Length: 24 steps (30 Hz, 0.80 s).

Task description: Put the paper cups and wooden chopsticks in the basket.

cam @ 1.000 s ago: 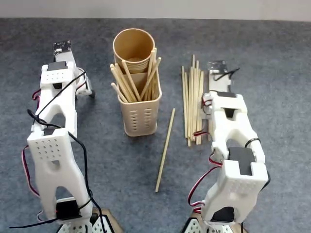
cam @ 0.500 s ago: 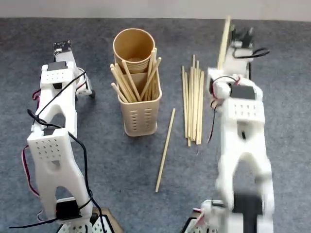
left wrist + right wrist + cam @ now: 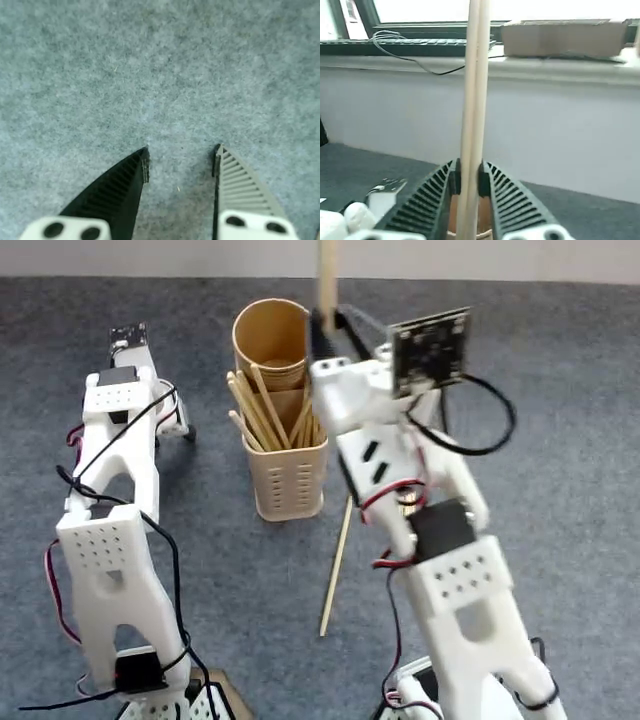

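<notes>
Right end effector (image 3: 469, 171) clamps chopsticks (image 3: 474, 75) upright above the basket (image 3: 288, 480) — seemingly for an end-first drop — while the left end effector (image 3: 181, 155) hangs apart, empty.

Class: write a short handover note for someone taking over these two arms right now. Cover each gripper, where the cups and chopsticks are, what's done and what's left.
Left gripper: open, holding nothing, over bare carpet.
Right gripper: fingers shut on held chopsticks, apparently two, upright, raised beside the basket.
Done: paper cups stacked in the basket, a bundle of chopsticks alongside them.
Left: drop the held chopsticks in; pick up the loose chopstick lying on the carpet near the basket. The right arm hides the table beyond it, so check there.
</notes>
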### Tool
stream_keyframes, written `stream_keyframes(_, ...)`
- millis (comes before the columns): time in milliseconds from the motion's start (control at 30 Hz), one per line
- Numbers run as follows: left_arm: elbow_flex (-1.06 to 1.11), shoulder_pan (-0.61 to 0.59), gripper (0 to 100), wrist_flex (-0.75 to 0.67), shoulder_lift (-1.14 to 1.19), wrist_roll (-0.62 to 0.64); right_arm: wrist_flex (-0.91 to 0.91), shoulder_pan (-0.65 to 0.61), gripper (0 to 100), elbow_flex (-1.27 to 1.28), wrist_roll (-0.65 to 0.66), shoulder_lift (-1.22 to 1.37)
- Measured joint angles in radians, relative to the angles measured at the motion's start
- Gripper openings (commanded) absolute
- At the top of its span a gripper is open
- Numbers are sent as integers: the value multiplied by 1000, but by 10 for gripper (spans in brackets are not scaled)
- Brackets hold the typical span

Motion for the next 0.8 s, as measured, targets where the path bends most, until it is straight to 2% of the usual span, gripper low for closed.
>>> stream_keyframes(200,0,0,217,0,0,-3,-290,-46,5,227,-25,43)
stream_keyframes(433,0,0,217,0,0,-3,-413,-49,11,451,-25,46)
stream_keyframes(500,0,0,217,0,0,-3,-446,-49,62,499,-25,46)
stream_keyframes(667,0,0,217,-2,2,-3,-486,-49,285,542,-25,46)
stream_keyframes(800,0,0,217,-2,3,-3,-474,-49,300,534,-26,46)
